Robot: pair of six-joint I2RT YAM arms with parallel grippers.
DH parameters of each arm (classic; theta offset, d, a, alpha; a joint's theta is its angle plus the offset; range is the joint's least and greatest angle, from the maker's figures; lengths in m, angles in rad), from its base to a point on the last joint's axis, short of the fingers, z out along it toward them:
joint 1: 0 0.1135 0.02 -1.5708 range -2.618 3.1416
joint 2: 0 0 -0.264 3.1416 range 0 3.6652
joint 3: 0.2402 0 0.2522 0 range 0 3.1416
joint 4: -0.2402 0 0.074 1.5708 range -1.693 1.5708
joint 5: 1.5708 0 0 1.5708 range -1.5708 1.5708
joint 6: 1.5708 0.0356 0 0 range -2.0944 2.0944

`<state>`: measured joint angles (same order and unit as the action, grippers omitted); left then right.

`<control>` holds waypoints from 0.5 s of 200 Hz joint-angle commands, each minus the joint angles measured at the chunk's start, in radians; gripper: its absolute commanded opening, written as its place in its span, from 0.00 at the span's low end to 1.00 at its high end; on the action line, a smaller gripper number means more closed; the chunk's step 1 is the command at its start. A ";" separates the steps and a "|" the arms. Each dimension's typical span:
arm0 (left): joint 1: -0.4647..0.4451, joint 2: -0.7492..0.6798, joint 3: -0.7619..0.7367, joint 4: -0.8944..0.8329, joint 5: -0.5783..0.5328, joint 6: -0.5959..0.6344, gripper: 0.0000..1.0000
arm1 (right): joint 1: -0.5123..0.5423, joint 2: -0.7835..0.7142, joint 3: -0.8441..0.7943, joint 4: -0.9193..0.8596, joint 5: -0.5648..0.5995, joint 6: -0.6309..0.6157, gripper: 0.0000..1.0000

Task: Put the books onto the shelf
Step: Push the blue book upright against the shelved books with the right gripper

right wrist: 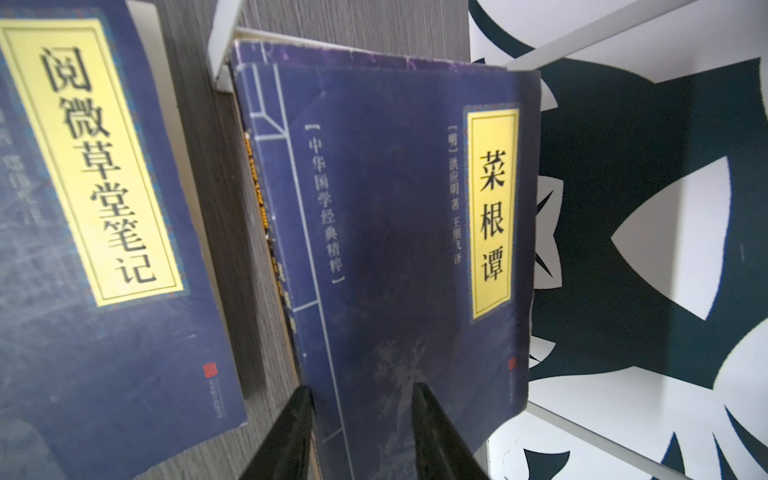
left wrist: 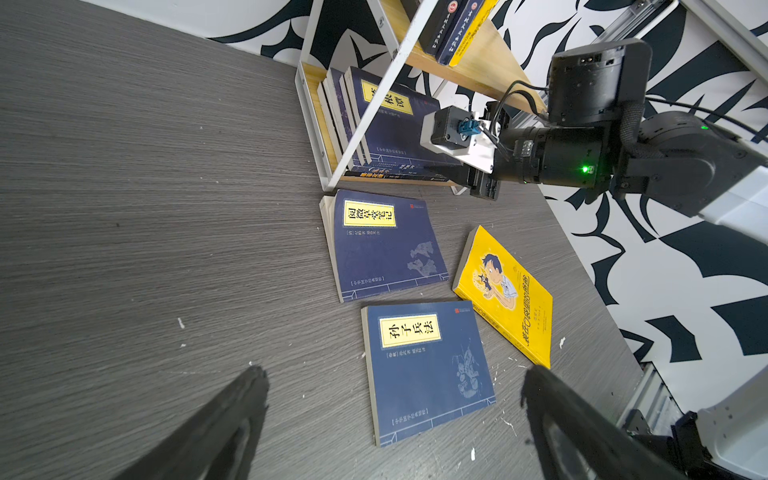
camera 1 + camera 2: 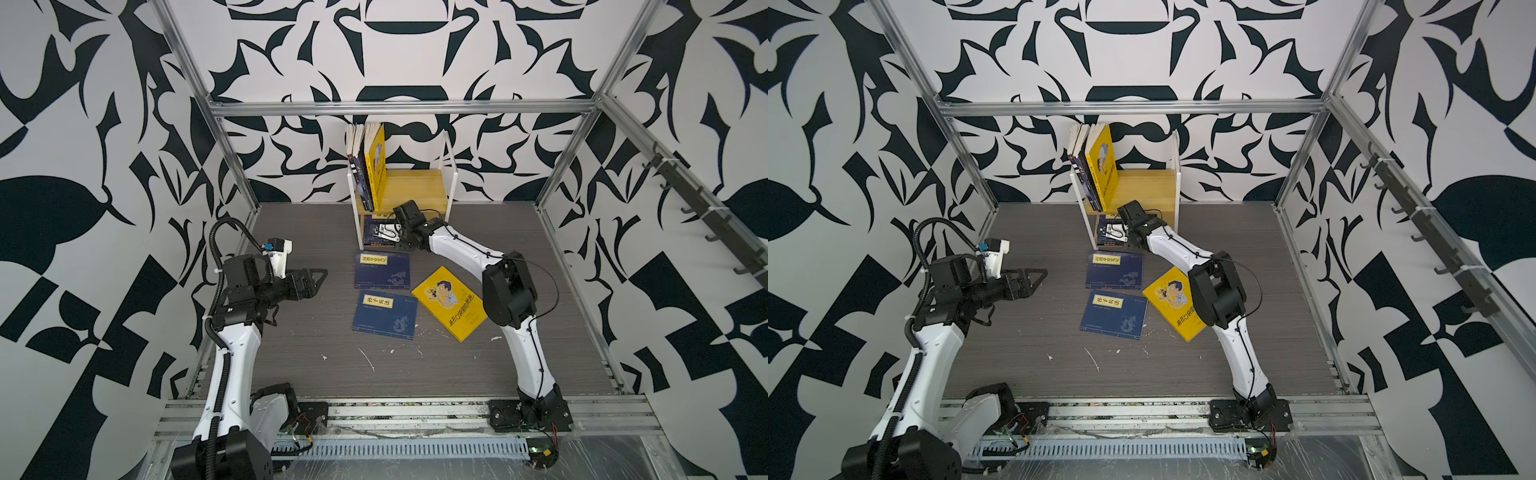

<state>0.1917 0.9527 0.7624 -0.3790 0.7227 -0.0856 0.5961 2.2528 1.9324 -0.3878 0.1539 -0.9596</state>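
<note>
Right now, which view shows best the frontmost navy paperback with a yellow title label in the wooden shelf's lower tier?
The right wrist view: the navy paperback is close, title readable. The left wrist view shows it smaller, behind the white frame; both top views only a sliver under the upper board.

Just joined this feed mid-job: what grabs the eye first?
The bright yellow book lying askew on the grey table stands out first. Next is the shelf at the back wall, with upright books on its top tier and the right gripper in its lower tier.
</note>
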 commanded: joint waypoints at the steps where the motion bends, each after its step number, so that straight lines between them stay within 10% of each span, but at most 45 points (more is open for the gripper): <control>1: 0.002 -0.016 -0.012 0.009 0.020 -0.002 1.00 | 0.001 -0.030 0.046 0.024 -0.004 0.041 0.40; 100: 0.002 -0.016 -0.013 0.009 0.021 -0.001 1.00 | 0.007 -0.028 0.065 0.020 -0.014 0.069 0.33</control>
<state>0.1917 0.9501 0.7624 -0.3790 0.7227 -0.0856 0.5980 2.2528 1.9614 -0.3805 0.1524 -0.9192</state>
